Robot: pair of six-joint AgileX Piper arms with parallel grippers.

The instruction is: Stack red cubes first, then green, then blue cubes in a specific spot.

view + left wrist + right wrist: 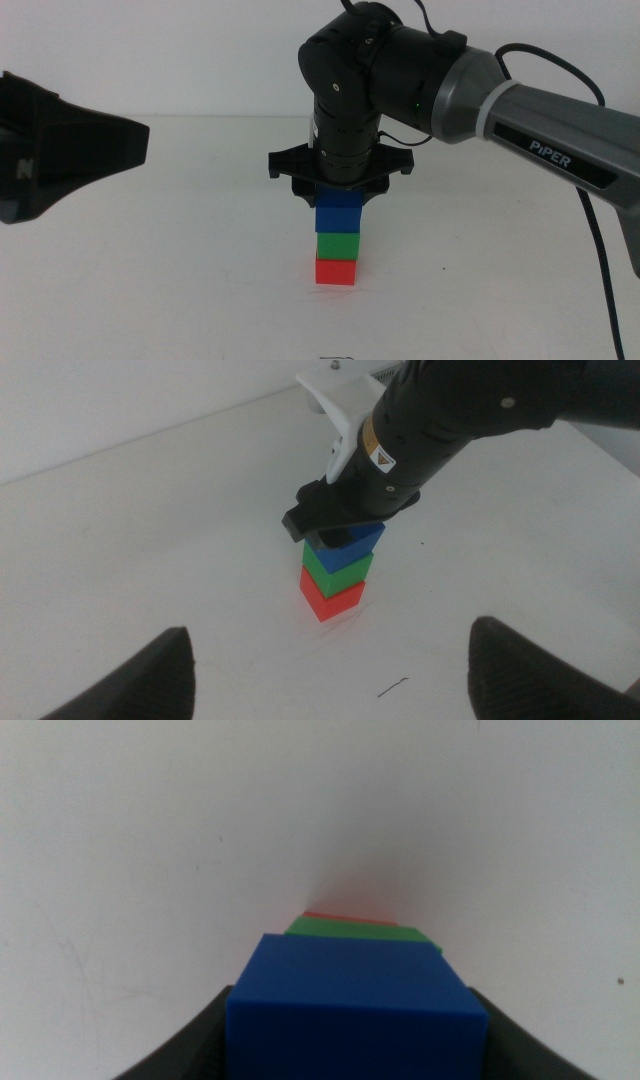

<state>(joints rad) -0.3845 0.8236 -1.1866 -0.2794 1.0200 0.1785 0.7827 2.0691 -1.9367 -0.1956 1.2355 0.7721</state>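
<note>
Blue cube (pixel 338 213) atop green (pixel 337 244), red (pixel 335 271), right gripper (pixel 339 196) gripping

Light is bright, even and diffuse across the white table (pixel 180 250), which looks nearly washed out. Shadows are faint: a soft grey patch beside the red cube (pixel 332 596) in the left wrist view, a reddish tint on the table in the right wrist view. The blue cube (pixel 355 1005) close to the right wrist lens is soft; the left wrist jaws are blurred
</note>
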